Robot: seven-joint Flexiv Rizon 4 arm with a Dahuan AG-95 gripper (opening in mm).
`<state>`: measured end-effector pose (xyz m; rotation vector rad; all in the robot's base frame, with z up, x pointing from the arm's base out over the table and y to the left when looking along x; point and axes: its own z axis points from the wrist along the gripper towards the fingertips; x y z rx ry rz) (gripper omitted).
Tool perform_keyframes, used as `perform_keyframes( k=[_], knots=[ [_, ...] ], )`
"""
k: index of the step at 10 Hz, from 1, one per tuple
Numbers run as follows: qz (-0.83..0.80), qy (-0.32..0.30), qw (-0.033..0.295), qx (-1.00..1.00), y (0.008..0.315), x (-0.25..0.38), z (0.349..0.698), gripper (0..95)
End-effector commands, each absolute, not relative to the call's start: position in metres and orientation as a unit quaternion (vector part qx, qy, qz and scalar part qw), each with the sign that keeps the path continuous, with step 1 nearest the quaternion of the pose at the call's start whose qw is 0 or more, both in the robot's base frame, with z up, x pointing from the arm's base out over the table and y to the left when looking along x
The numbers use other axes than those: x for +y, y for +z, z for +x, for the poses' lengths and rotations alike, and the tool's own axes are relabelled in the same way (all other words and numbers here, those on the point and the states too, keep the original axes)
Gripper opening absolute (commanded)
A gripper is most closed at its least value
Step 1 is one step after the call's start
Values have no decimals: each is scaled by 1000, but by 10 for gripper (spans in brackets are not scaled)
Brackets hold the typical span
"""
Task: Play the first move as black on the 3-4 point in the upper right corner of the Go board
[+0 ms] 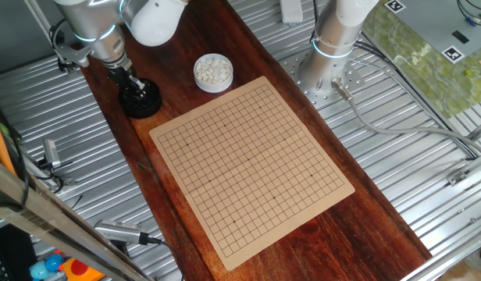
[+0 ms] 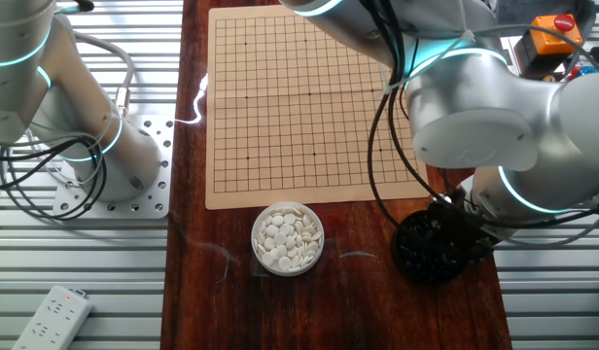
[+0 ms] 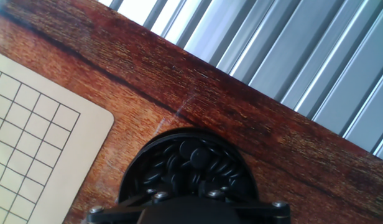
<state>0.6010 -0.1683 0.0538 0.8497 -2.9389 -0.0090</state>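
The tan board (image 1: 252, 168) lies flat on the dark wooden tabletop, and its grid carries no stones. It also shows in the other fixed view, board (image 2: 309, 97), and its corner in the hand view, board (image 3: 30, 143). A round black bowl (image 1: 143, 101) beside the board's corner holds several black stones (image 3: 191, 162). My gripper (image 1: 133, 83) hovers over this bowl (image 2: 431, 251), with its fingertips above the black stones. The hand view shows only the gripper's dark body at the bottom edge, so the jaws' stance is hidden.
A white bowl of white stones (image 1: 213, 72) stands next to the board's edge, also seen as the white bowl (image 2: 288, 238). A second arm's base (image 1: 326, 70) is bolted to the ribbed metal surface beside the wood. A power strip (image 2: 52, 316) lies on the metal.
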Motion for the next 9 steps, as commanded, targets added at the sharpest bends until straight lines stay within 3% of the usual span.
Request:
perform_keyframes(
  k=[1, 7, 8, 9],
  knots=[
    [280, -4, 36, -959, 51, -171, 601, 0],
    [289, -3, 32, -957, 51, -172, 601, 0],
    [290, -6, 30, -957, 50, -172, 601, 190],
    [289, -8, 29, -957, 50, -171, 601, 190]
  ],
)
